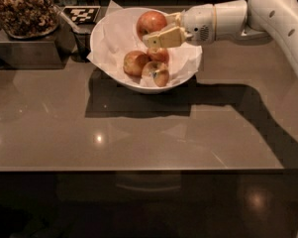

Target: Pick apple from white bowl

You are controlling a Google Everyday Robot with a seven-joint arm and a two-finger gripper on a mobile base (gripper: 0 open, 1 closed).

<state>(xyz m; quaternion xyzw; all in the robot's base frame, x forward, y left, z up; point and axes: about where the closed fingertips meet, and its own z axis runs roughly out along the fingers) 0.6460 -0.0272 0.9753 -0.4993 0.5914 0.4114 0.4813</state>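
While our gripper (159,29) clamps the apple (149,23) above the white bowl (104,48), we count three smaller apples (136,62) inside it, plus one checkered marker (81,14) behind.

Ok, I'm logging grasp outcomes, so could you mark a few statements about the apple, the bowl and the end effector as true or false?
1. The end effector is shut on the apple. True.
2. The apple lies among the others at the bottom of the white bowl. False: it is held above them, over the bowl.
3. Three other apples lie in the bowl. True.
4. The bowl is unlined. False: crinkled white paper lines it.
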